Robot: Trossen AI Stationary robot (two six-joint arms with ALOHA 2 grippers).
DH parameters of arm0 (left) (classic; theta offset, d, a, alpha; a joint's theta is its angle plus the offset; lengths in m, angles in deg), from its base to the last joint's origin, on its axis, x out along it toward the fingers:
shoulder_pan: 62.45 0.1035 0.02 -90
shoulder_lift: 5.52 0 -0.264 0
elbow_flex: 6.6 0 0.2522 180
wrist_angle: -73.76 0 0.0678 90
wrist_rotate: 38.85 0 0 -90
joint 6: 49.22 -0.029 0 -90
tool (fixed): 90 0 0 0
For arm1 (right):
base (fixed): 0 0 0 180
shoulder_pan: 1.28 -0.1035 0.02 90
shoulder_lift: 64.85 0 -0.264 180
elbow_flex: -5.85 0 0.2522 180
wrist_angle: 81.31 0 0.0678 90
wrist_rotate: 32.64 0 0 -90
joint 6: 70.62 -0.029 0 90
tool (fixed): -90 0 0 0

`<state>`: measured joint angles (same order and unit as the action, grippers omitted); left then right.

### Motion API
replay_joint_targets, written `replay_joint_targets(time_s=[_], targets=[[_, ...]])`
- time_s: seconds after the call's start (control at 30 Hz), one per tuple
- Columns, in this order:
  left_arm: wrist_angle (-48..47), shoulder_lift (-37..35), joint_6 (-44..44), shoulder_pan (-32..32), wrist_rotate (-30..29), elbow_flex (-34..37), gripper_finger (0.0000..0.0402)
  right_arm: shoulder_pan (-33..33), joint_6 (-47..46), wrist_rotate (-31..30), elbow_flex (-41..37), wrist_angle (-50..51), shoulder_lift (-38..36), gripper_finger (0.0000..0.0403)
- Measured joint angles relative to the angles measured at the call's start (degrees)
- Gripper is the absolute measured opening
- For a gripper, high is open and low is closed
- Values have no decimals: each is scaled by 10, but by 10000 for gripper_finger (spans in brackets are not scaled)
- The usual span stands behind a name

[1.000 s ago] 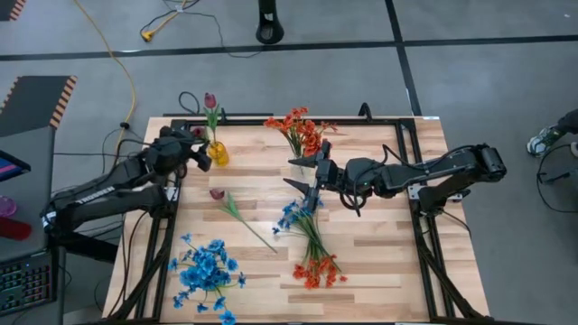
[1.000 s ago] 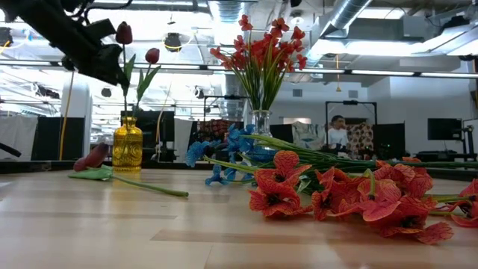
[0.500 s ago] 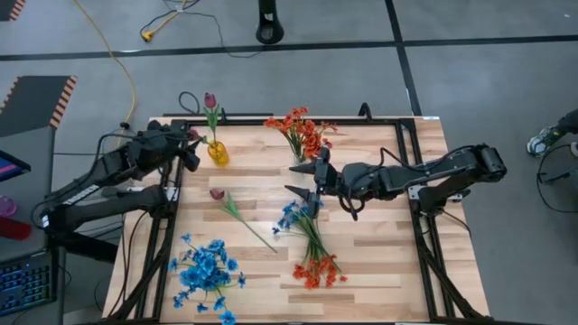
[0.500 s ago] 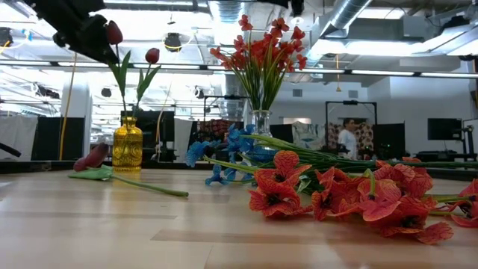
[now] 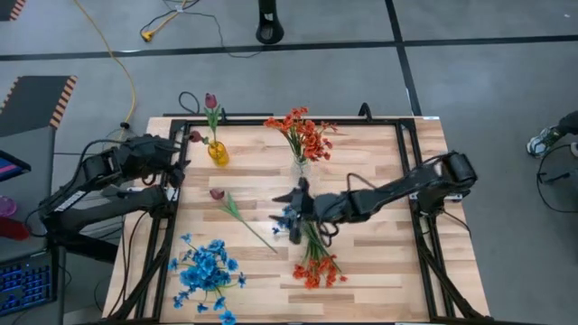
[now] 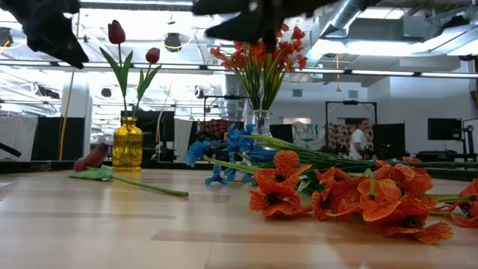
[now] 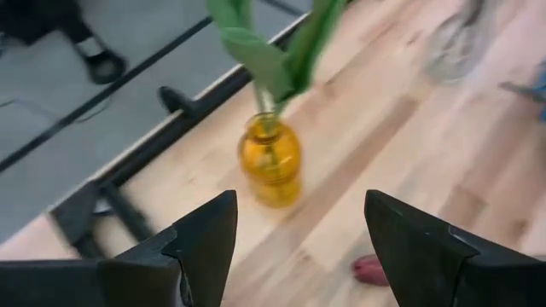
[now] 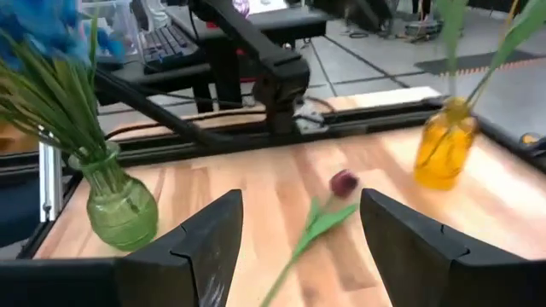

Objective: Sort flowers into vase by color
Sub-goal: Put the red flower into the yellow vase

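Note:
A yellow vase (image 5: 217, 152) (image 7: 270, 159) holds two maroon tulips (image 6: 116, 31) by their stems. A clear vase (image 5: 301, 165) holds orange-red sprigs (image 5: 302, 134). A green glass vase (image 8: 119, 209) near the near-left corner holds blue sprigs (image 5: 206, 269). One maroon tulip (image 5: 217, 193) (image 8: 343, 182) lies flat on the table. A loose bundle lies mid-table, with a blue sprig (image 5: 289, 218) and orange-red heads (image 5: 316, 269). My left gripper (image 5: 178, 153) (image 7: 300, 200) is open, left of the yellow vase. My right gripper (image 5: 289, 211) (image 8: 299, 205) is open over the bundle's blue end.
The black table frame (image 5: 172, 181) runs along the left edge beside my left arm. Bare wood lies between the loose tulip and the yellow vase, and along the table's right side. A person (image 6: 364, 138) moves in the room behind the table.
My left gripper has drawn back from the yellow vase toward the table's left edge, and the tulip it was beside stays standing in the vase. My right gripper has moved from beside the clear vase toward the near edge and slightly left, over the loose bundle.

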<state>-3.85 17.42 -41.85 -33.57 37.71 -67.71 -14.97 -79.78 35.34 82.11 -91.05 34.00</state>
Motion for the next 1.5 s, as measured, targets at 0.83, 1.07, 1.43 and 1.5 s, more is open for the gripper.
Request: replay_joint_targets(time_s=[0.83,1.07,1.43,1.5], targets=[[8,-50,13,0,38,8,245,38,-79,28,405,285,335,265],[8,-50,9,0,38,8,245,64,-116,71,439,292,387,265],[8,-50,9,0,38,8,245,76,-135,87,444,298,422,265],[8,-50,9,0,39,8,245,75,-134,85,444,299,422,265]])
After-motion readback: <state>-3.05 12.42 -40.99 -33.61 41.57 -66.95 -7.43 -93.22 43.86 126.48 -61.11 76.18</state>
